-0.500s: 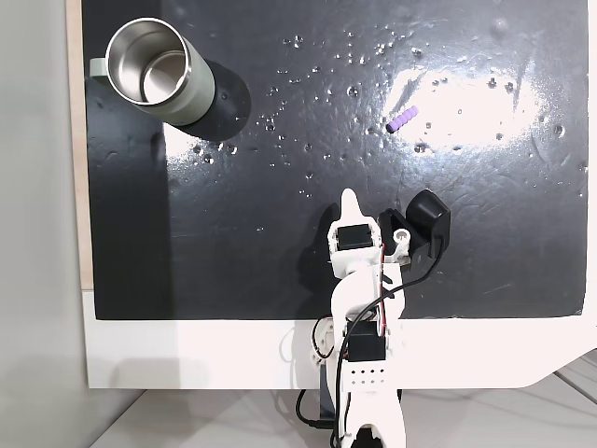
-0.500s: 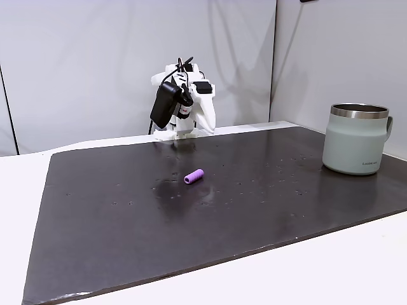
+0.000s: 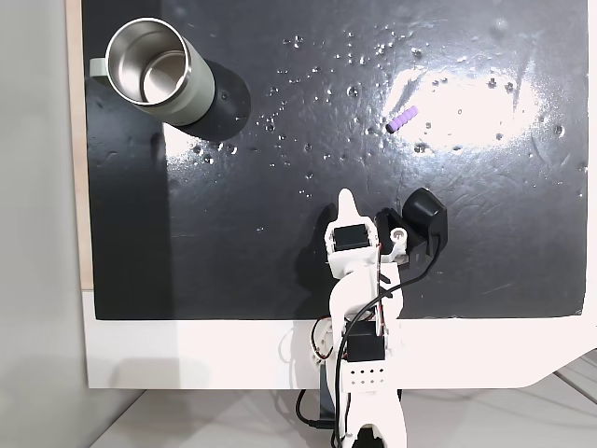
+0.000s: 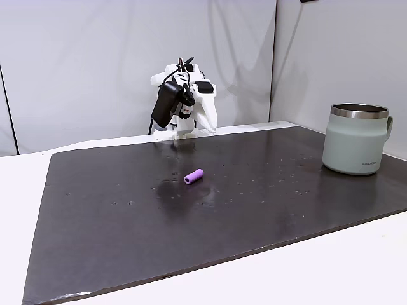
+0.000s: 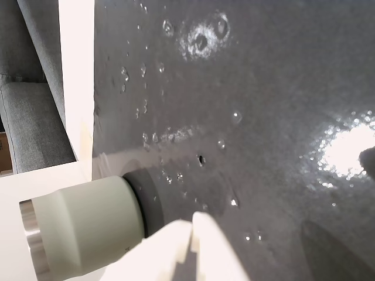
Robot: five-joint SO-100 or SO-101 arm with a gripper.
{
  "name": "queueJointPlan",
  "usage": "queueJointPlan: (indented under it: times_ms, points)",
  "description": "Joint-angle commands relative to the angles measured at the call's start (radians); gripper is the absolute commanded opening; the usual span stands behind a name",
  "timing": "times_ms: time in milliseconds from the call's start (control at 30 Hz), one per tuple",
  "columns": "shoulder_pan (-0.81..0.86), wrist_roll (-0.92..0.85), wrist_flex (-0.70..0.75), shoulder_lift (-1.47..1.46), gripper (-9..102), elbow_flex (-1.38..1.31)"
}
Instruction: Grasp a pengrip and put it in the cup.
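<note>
The pengrip is a tiny light-purple ridged cylinder lying on its side on the black mat, right of centre in the overhead fixed view; in the side fixed view the pengrip sits mid-mat. The cup, steel inside and sage-green outside, stands upright at the mat's far left corner; the cup is at the right in the side view. My gripper is folded back near the arm's base, well short of the pengrip. In the wrist view the gripper is shut and empty, its tips together, with the cup beyond them.
The black mat is glossy, with scattered small dents and a bright glare patch near the pengrip. The white table edge runs along the arm's side. The arm's base and cables stand there. A grey wall backs the table.
The wrist with its black camera has shifted very slightly. The pengrip and the cup have not moved.
</note>
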Motion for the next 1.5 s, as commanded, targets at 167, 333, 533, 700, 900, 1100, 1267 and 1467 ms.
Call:
queueJointPlan:
  times_ms: [167, 333, 533, 700, 900, 1100, 1267, 1467]
  points:
    - [0.058, -0.037, 0.06, 0.009, 0, -0.054]
    - [0.066, -0.107, 0.078, -0.114, 0, -0.13]
    - [0.06, -0.106, 0.077, -0.425, 0, -0.313]
    - [0.04, -0.101, 0.061, -0.557, 0, -0.393]
    - [-0.005, -0.077, 0.025, -0.793, 0, -0.472]
    - [-0.075, -0.008, 0.029, -1.046, 0, -0.614]
    - [-0.089, 0.02, 0.063, -1.239, 0, -0.741]
    - [-0.104, 0.02, 0.114, -1.355, 0, -0.821]
